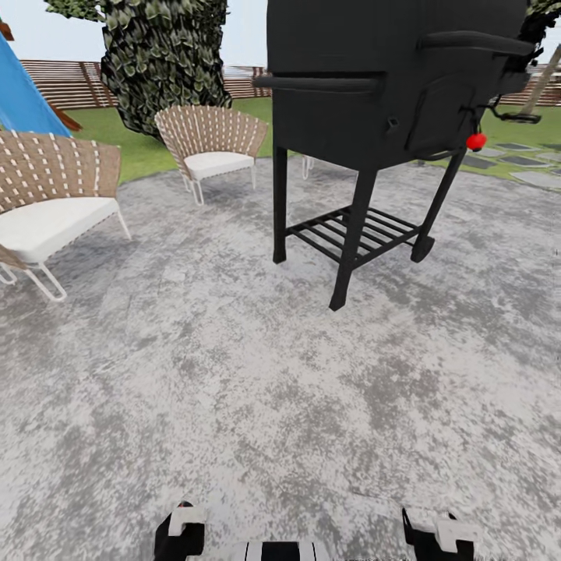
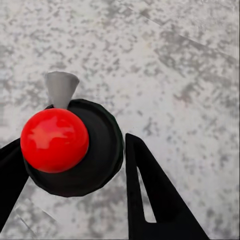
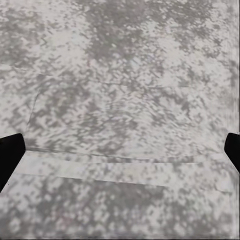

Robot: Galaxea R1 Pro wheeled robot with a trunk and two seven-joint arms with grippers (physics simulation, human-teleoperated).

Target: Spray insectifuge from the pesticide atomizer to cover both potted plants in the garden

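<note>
Head view: a black metal barbecue smoker on 4 legs (image 1: 374, 109) stands on mottled grey paving (image 1: 257, 389), 2 woven wicker chairs with white cushions (image 1: 210, 144) beside it, green lawn (image 1: 132, 136) behind. Left wrist view: left gripper (image 2: 70, 195) closed on the pesticide atomizer, black with a red ball on top, holding it. Right wrist view: right gripper (image 3: 120, 155) wide apart, empty, above paving.

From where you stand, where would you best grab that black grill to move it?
Probably the horizontal bar at the grill's left end, coming from that side. It juts clear of the body, and the wheel sits under the opposite end, so lifting there should let it roll.
</note>
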